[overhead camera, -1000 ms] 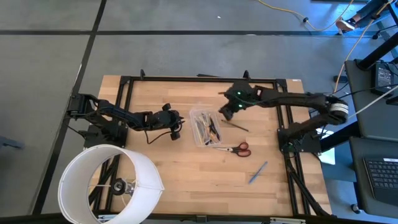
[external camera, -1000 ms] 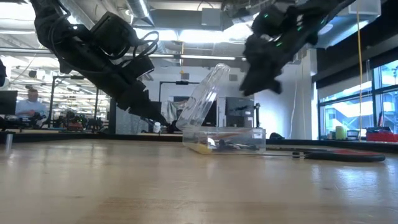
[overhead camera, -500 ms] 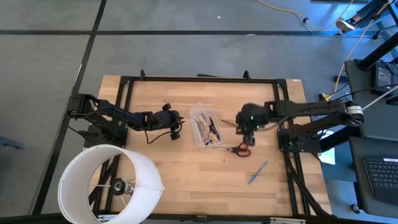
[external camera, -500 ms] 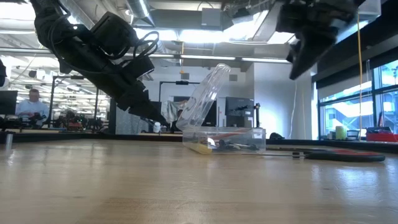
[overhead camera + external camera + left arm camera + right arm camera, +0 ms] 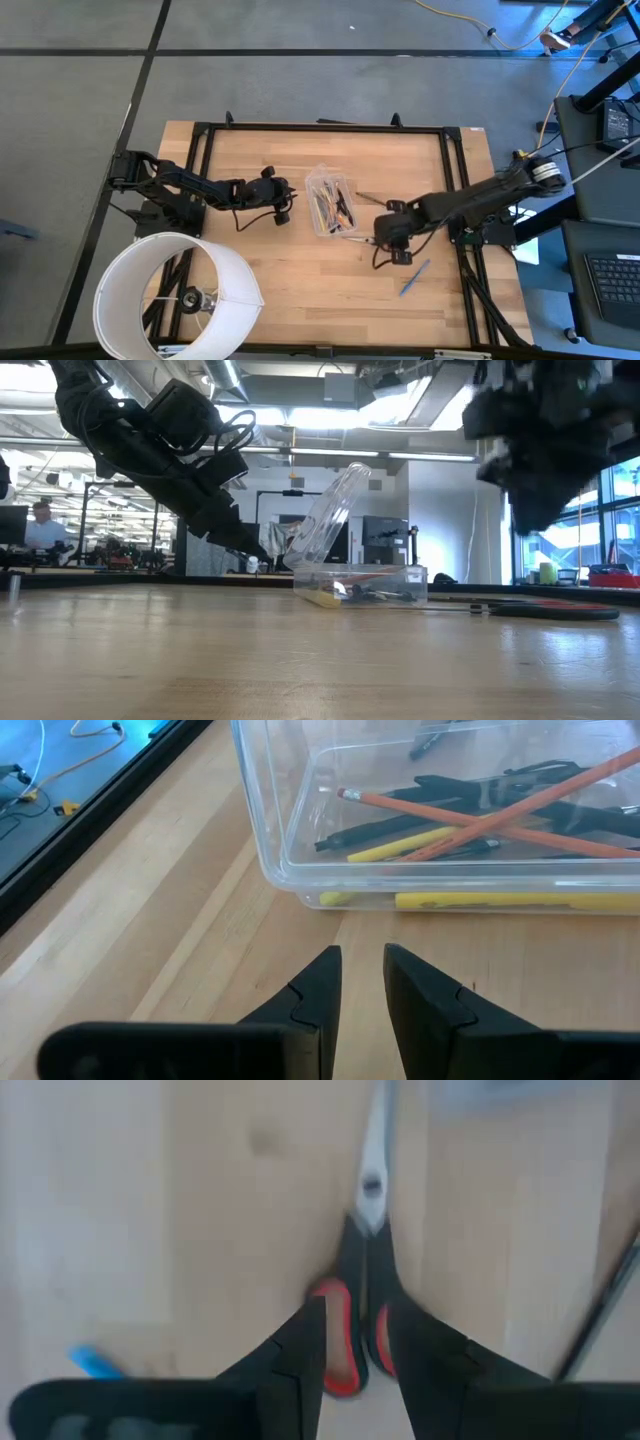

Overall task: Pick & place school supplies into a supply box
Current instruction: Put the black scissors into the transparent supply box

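A big white round tube [image 5: 178,296] stands at the left front corner of the wooden worktop [image 5: 260,290].

The left claw [image 5: 285,202] waits low over the worktop, just to the left of the clear supply box [image 5: 331,204]. Its two dark fingers [image 5: 308,995] stand a little apart with only a thin gap between them, and they hold nothing. In the left wrist view the box wall is just beyond the fingertips, not touching them.

The supply box sits in the middle of the worktop. Its clear lid [image 5: 330,515] is tipped up and open. Inside lie an orange pencil [image 5: 470,823], a yellow pen [image 5: 405,844] and some black pens [image 5: 420,820], crossed over each other. Another yellow pen [image 5: 510,901] lies along the bottom by the near wall.

To the right of the box a thin black pen [image 5: 374,199] lies on the worktop.

The right claw [image 5: 392,243] is right above the scissors [image 5: 358,1295], near the right side of the box. In the right wrist view the red handles [image 5: 341,1342] lie between its two fingers [image 5: 300,1350] and the blade points away from the claw. The fingers are a little apart, still well above the handles. They are not gripping the scissors.

A blue pen [image 5: 415,277] lies on the worktop near the right claw, towards the front edge.
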Available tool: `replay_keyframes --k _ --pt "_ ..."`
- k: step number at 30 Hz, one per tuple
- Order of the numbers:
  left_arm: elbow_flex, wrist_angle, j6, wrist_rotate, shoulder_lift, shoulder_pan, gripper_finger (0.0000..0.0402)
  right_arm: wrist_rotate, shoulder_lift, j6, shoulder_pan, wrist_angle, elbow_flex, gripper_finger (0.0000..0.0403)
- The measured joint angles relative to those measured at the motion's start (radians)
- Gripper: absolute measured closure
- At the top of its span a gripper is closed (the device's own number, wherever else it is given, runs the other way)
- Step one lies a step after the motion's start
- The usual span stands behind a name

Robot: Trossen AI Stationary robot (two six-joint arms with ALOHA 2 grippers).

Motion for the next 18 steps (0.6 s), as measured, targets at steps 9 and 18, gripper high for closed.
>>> replay_keyframes --k 9,18 --pt "0.0 0.0 -0.001 0.0 0.0 0.0 0.0329 0.045 0.124 0.003 0.002 -0.056 0.0 0.0291" --pt "0.0 0.0 -0.001 0.0 0.0 0.0 0.0329 0.046 0.188 0.015 0.002 -0.03 0.0 0.0286"
